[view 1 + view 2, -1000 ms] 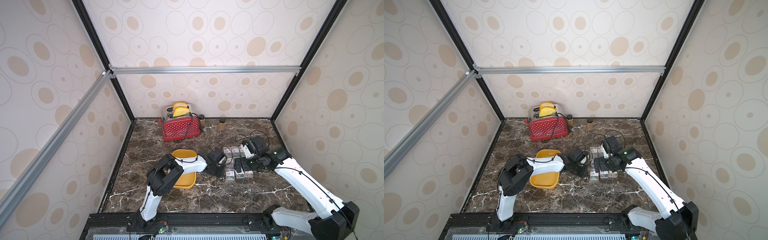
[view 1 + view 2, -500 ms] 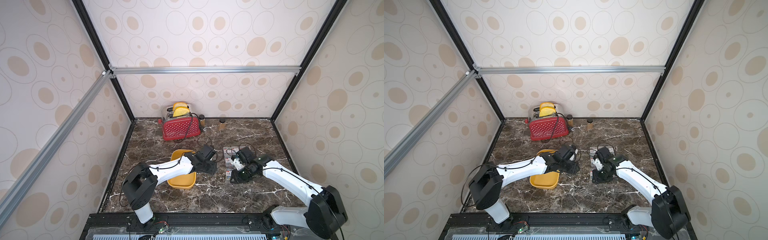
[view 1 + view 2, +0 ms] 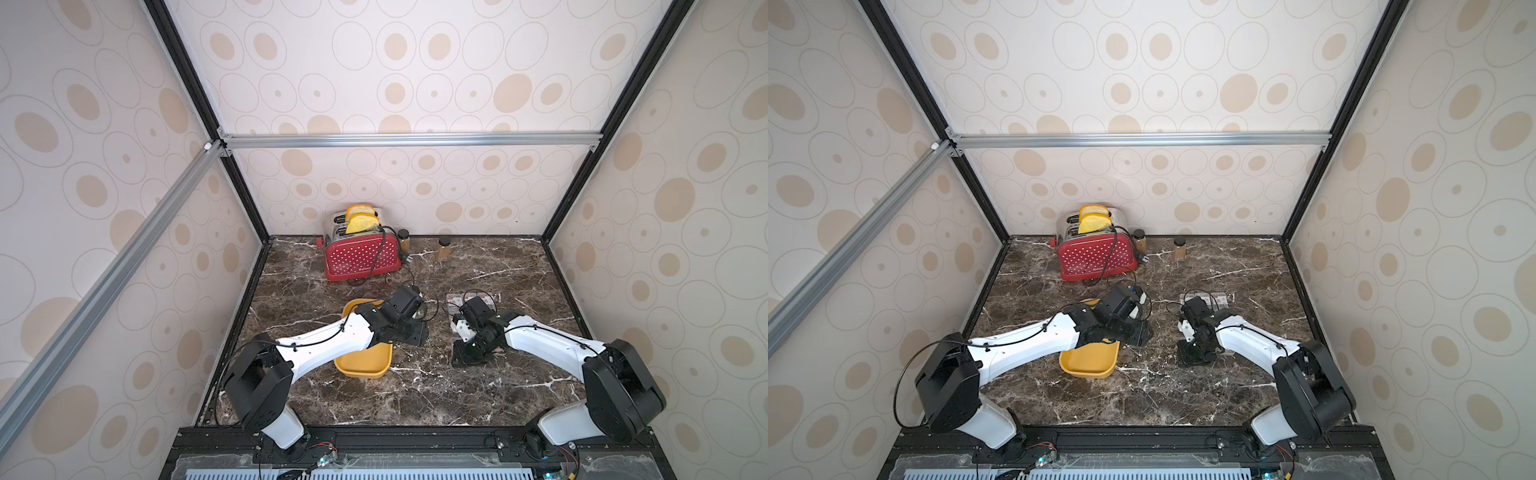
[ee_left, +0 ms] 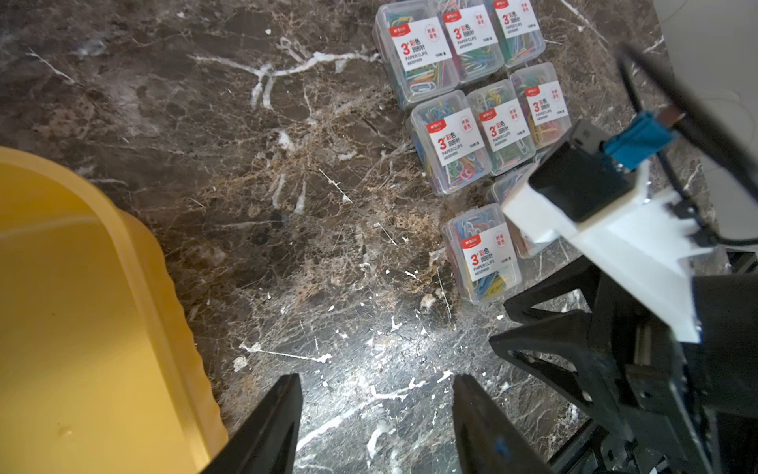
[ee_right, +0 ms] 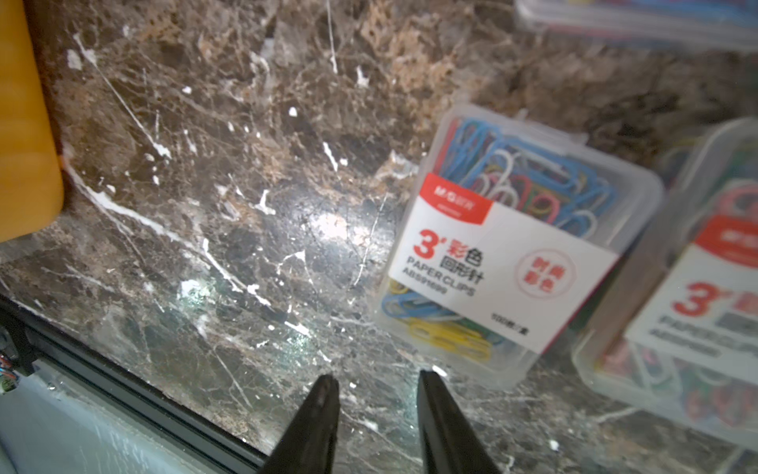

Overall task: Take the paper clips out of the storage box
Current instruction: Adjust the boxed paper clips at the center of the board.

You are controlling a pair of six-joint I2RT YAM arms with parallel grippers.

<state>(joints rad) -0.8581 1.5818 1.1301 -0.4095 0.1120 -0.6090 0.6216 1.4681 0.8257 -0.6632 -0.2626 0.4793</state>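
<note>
While the paper clips (image 4: 459, 143) lie in rows on the marble table (image 4: 287, 205), outside the yellow storage box (image 4: 135, 254), the left gripper (image 4: 375, 379) holds its jaws apart and empty; the right gripper (image 5: 377, 377) keeps only a narrow gap, gripping nothing.

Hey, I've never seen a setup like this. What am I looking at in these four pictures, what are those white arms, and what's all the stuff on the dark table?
These are two white robot arms mounted at the front of a marble table, each ending in a two-fingered gripper. Two pictures look down from two overhead cameras; the other two come from cameras on the arms' wrists. On the table: a yellow storage box, its visible part empty; clear cases of paper clips in rows on the marble, apart from it; at the back a red toaster and two small jars. The left gripper is open, the right gripper shows only a narrow gap; neither holds anything.
</note>
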